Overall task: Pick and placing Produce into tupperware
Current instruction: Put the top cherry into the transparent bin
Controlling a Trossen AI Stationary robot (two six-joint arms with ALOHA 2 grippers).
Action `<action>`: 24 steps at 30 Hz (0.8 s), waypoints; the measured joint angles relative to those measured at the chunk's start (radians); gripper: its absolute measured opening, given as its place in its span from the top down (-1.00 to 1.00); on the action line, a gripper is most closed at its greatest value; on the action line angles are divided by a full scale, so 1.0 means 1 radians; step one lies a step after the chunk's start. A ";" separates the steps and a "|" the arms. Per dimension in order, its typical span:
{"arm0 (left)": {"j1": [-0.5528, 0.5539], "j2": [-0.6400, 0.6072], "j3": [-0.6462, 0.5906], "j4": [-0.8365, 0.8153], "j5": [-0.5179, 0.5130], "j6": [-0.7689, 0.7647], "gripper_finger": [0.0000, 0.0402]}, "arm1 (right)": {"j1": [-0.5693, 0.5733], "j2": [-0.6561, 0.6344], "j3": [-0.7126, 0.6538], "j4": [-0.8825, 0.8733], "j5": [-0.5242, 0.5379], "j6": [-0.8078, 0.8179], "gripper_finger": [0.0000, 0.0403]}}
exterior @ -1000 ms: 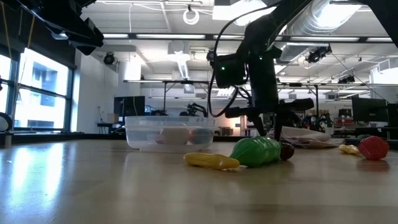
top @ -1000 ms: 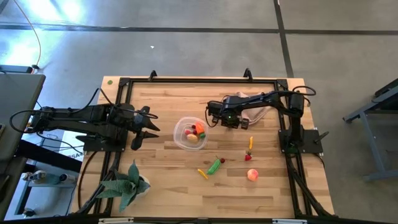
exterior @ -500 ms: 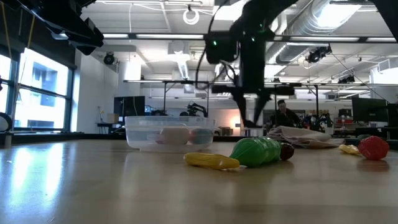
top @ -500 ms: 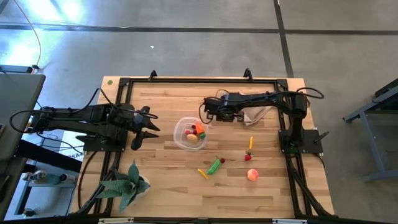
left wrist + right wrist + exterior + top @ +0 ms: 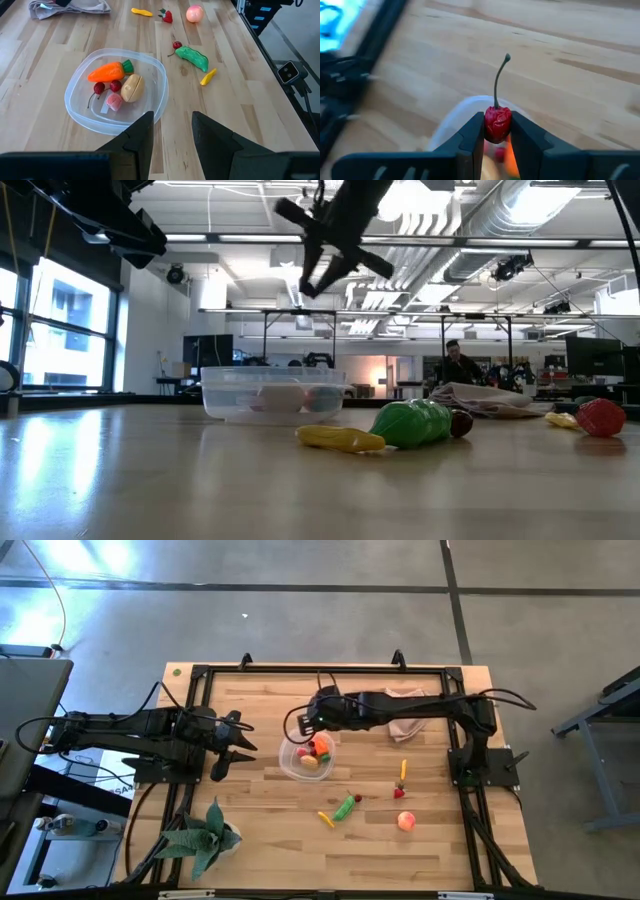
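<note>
Near side: green pepper (image 5: 345, 807), yellow piece (image 5: 326, 819) and peach (image 5: 406, 822) lie loose. Mid-table, tupperware (image 5: 288, 766) holds carrot (image 5: 106, 73). Left gripper (image 5: 232, 746) waits left, jaws apart. Right gripper (image 5: 496, 131), above the tub's far rim, clamps a cherry (image 5: 497, 122). Centre over tub before release.

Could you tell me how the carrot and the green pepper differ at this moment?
The carrot is orange with a small green top; the green pepper is green all over. The carrot lies inside the tupperware beside other pieces, while the green pepper lies on the bare table outside it, near a yellow piece. Both are elongated toy produce lying flat, and neither is touched by a gripper.
</note>
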 joint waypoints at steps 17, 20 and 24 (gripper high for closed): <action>0.000 0.000 0.000 0.000 0.000 0.000 0.39 | 0.005 0.212 -0.011 0.202 -0.268 -0.303 0.64; 0.000 0.000 0.000 0.000 0.000 0.000 0.39 | -0.002 0.251 -0.011 0.201 -0.305 -0.326 0.64; 0.000 0.000 0.000 0.000 0.000 0.000 0.39 | -0.002 0.274 -0.011 0.202 -0.309 -0.403 0.64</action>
